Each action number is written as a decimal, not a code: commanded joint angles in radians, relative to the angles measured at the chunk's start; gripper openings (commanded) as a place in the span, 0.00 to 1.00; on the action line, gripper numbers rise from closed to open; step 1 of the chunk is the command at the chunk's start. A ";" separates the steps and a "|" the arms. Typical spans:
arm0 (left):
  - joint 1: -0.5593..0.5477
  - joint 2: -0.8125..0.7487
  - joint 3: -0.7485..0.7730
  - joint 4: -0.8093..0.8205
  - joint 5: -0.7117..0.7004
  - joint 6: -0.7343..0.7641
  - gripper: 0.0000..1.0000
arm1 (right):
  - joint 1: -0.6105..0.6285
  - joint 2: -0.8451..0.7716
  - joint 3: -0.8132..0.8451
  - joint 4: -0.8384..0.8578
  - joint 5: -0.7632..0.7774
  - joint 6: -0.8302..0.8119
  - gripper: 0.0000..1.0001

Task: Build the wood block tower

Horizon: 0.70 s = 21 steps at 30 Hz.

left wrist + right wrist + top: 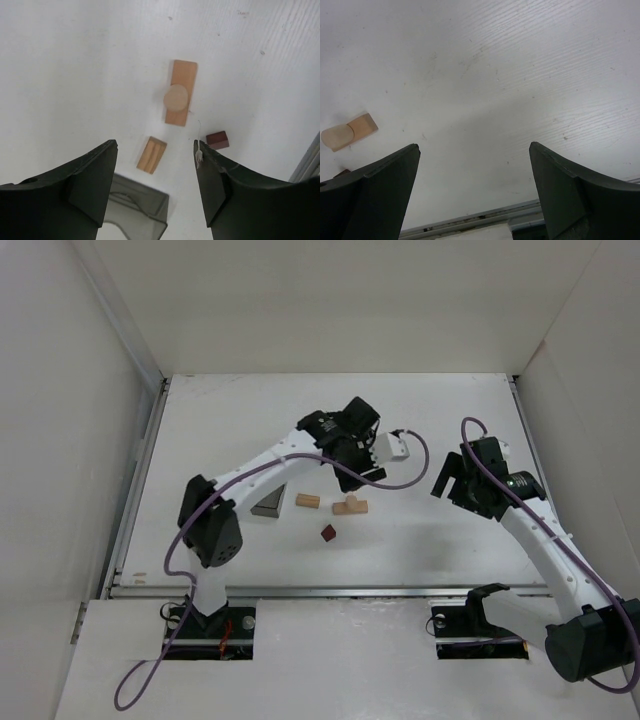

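A pale tan plank [352, 507] lies flat on the white table with a small round tan piece [176, 98] standing on it; the plank also shows in the left wrist view [182, 75]. A small tan grooved block [307, 501] lies to its left, also in the left wrist view [152, 154]. A dark red-brown cube [328, 533] sits nearer the arms and shows in the left wrist view [217, 140]. My left gripper [352, 478] is open and empty, hovering above the blocks [155, 146]. My right gripper [445, 482] is open and empty over bare table to the right [474, 146]. The plank with its round piece shows at that view's left edge [349, 131].
A dark grey see-through bin [266, 505] stands left of the blocks, under my left arm, and shows in the left wrist view [132, 210]. A metal rail [330, 590] runs along the table's near edge. White walls [60, 420] enclose the table on three sides.
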 commanded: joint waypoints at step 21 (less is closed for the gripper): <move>0.214 -0.040 -0.438 0.156 -0.028 0.363 0.63 | 0.001 -0.008 0.028 0.040 -0.035 -0.030 0.96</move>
